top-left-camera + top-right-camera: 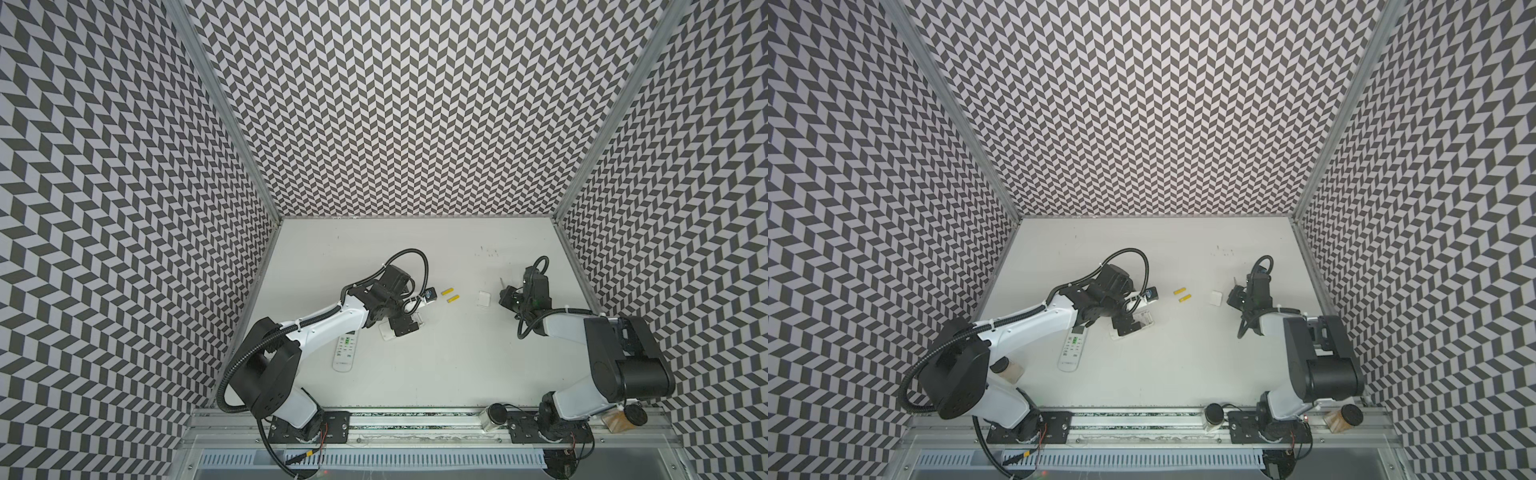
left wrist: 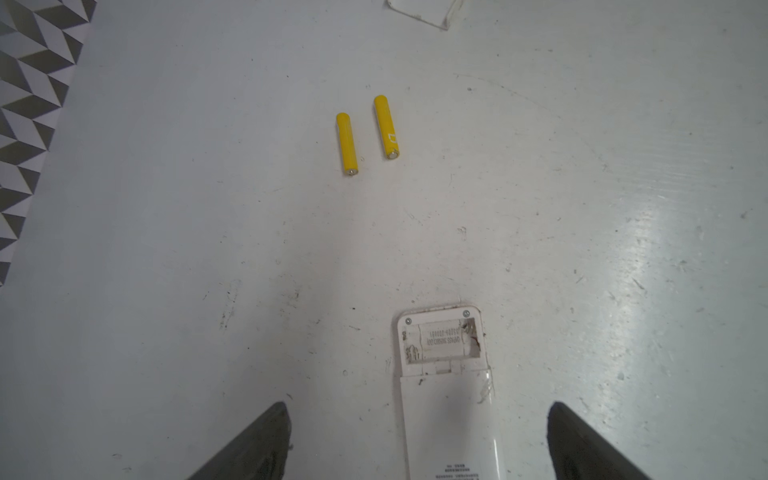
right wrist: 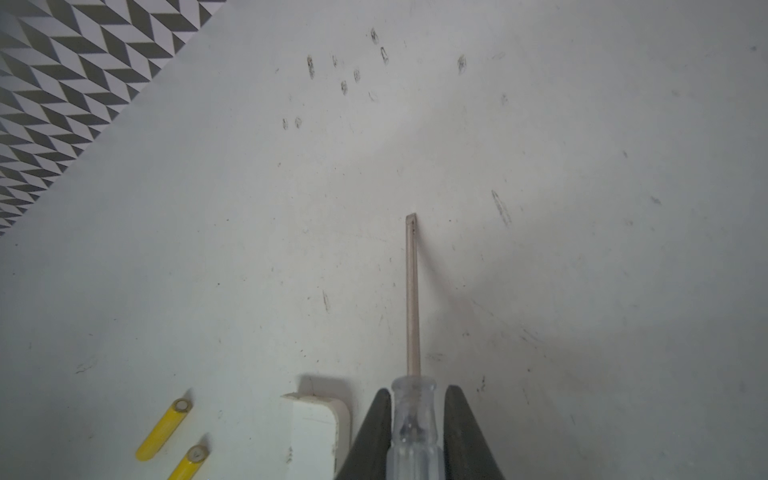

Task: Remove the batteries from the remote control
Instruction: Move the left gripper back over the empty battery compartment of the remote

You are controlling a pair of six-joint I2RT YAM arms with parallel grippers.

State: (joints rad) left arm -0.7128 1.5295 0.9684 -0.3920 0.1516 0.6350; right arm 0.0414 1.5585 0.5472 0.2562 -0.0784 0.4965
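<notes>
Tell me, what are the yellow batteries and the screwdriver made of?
The yellow batteries look like metal inside a smooth, shiny yellow wrap, probably plastic film. Their bare ends are silvery. The screwdriver has a thin, dull grey-brown shaft, most likely steel, and a see-through handle with a glossy look, probably hard clear plastic.

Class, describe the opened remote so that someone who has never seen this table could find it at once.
On the white table, look under the open left hand. There lies a white remote, face down, its battery bay uncovered and empty. The neighbouring remote lies face up, showing buttons.
</notes>
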